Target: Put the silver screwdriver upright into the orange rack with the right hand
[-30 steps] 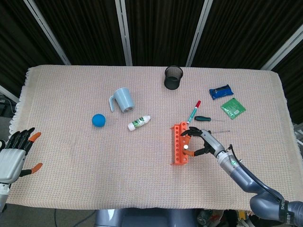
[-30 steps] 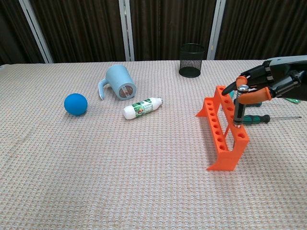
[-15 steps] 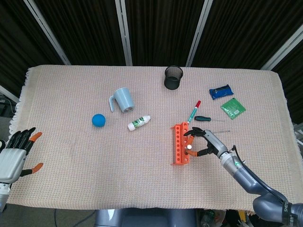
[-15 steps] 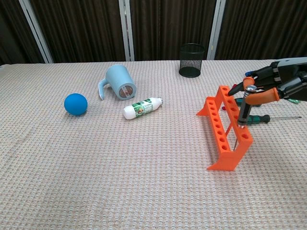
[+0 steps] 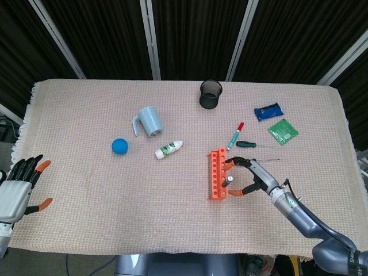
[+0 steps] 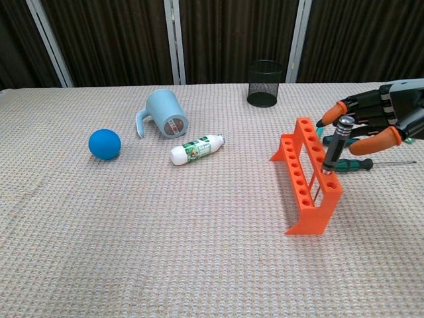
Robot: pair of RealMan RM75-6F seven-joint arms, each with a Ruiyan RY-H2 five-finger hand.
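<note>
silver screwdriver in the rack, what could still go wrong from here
The silver screwdriver leans toward the right hand in the orange rack, not truly upright. The open fingers sit close around its handle, so pulling away could snag it and tip it out, or drag the light rack. The green screwdriver lies just behind.

Head view: set high, looking steeply down on the whole table [image 5: 86,230], black curtain beyond the far edge, left hand [image 5: 16,190] at the lower left border. Chest view: set low at the near edge, looking obliquely down across the cloth toward the curtain, much closer, cropping the table's near and side margins. Shared by both: ball [image 5: 119,146] [image 6: 105,144], mug [image 5: 149,121] [image 6: 165,114], bottle [image 5: 169,149] [image 6: 197,149], mesh cup [image 5: 211,94] [image 6: 265,83], rack [image 5: 218,174] [image 6: 309,175], right hand [image 5: 250,178] [image 6: 377,116].
</note>
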